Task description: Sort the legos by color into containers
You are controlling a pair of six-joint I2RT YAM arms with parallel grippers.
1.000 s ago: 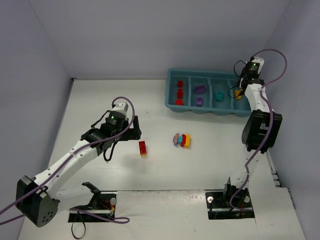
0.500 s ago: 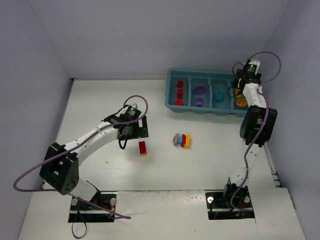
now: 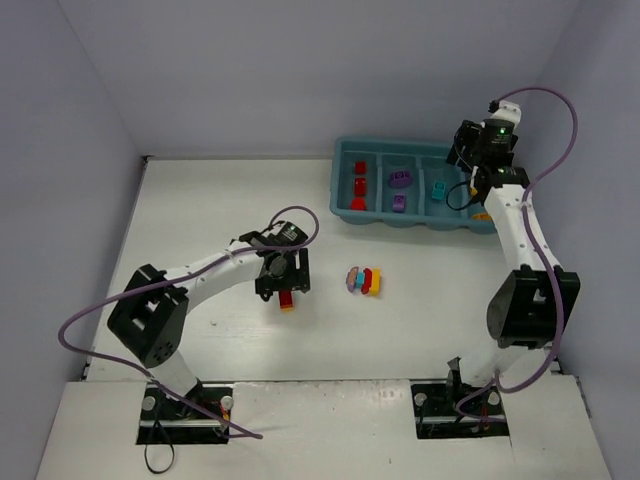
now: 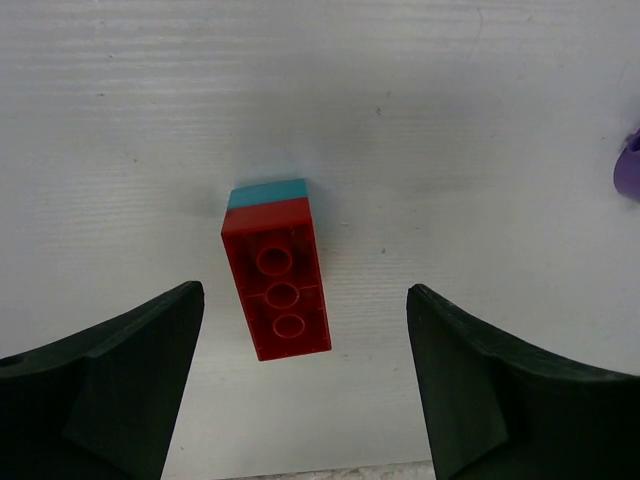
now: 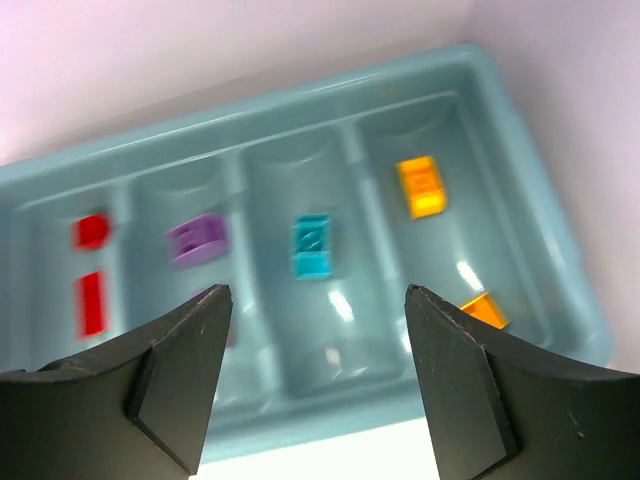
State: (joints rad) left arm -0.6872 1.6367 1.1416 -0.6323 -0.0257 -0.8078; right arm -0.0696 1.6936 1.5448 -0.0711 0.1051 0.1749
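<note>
The white and black left arm (image 3: 200, 275) bends at its elbow and reaches rightward. Its black two-finger left gripper (image 3: 283, 283) points straight down, fingers (image 4: 130, 380) spread wide. The white and black right arm (image 3: 515, 230) stands tall, stretched far forward. Its black right gripper (image 3: 468, 160) tilts downward, fingers (image 5: 150, 380) likewise spread wide.

The white table (image 3: 200, 200) carries a teal tray (image 3: 337, 190) near its far right corner. A red brick (image 4: 278, 290) with a cyan layer lies near the middle. A short row of mixed-colour bricks (image 3: 363, 281) lies apart, to its right.
</note>
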